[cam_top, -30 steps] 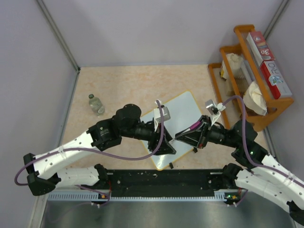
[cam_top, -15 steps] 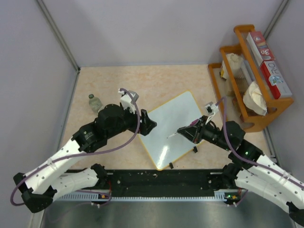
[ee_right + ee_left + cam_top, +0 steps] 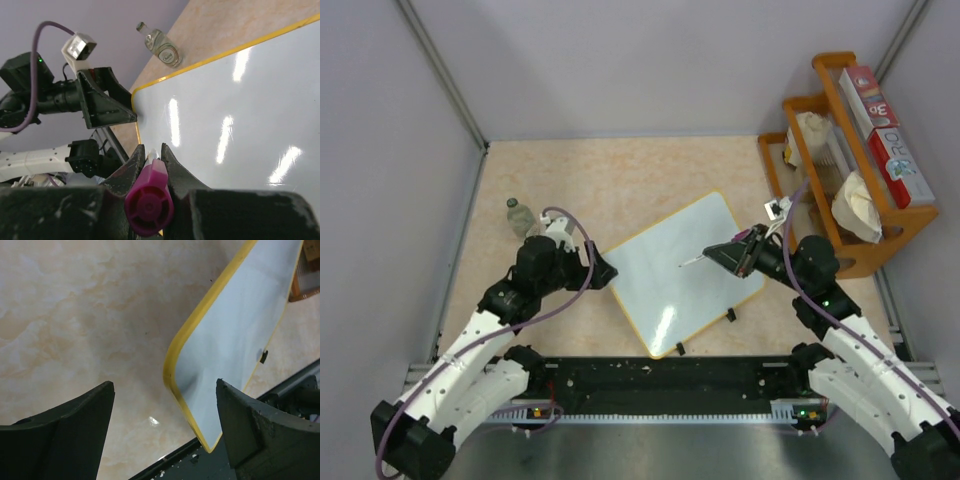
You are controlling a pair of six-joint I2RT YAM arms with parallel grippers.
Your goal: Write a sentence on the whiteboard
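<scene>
The whiteboard [image 3: 670, 275] lies tilted on the table, glossy white with a yellow rim. Its face [image 3: 240, 100] shows only glare; the sentence is not in view. My left gripper [image 3: 605, 272] stands open at the board's left corner, holding nothing. In the left wrist view, the rounded corner [image 3: 172, 375] lies between the two fingers of that gripper [image 3: 164, 385]. My right gripper [image 3: 725, 252] is shut on a purple marker [image 3: 149, 202]. The marker's thin tip [image 3: 688, 262] points left over the board's right half, and whether it touches the surface I cannot tell.
A small clear bottle [image 3: 522, 218] stands left of the board. A wooden rack [image 3: 860, 255] with boxes and cloths fills the back right. Two black clips [image 3: 730, 316] sit on the board's near edge. The black rail [image 3: 660, 378] runs along the front.
My left arm has pulled back off the board to its left corner, and its gripper has opened. My right gripper has shifted toward the back right with the marker.
</scene>
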